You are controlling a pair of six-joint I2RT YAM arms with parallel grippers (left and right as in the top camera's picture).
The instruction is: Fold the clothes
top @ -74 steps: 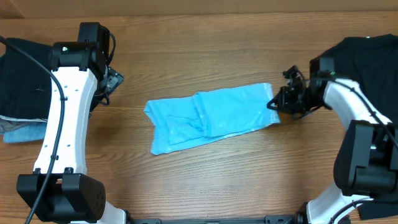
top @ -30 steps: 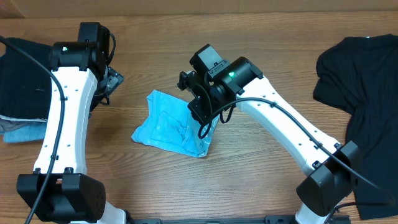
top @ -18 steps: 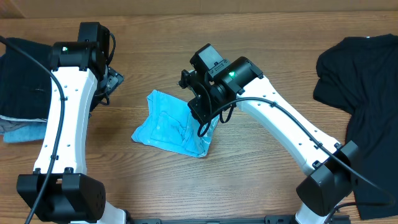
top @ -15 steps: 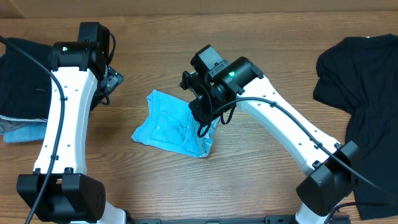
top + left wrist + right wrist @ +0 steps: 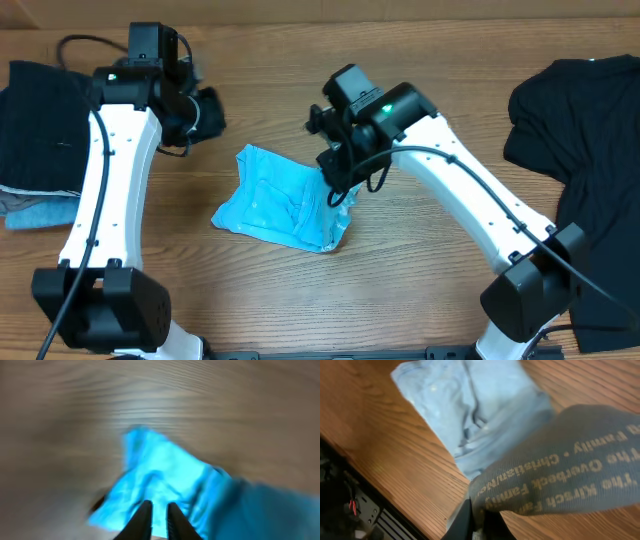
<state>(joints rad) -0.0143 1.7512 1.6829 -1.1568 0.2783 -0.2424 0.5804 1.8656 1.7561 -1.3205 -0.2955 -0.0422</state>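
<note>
T-shirt (image 5: 272,205) lies mid-frame, its lifted right edge pinched by right gripper (image 5: 336,188); left gripper (image 5: 206,112), narrow and empty, hovers off its upper-left corner.

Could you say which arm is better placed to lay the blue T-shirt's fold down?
Right: the right gripper is shut on the thin sky-blue T-shirt, its edge raised; the left gripper is well apart.

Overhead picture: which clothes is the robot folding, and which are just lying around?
For the job:
- blue T-shirt
- right gripper, shut on the T-shirt's edge

Just lying about:
- black shirt, far right
- dark folded pile, far left
</note>
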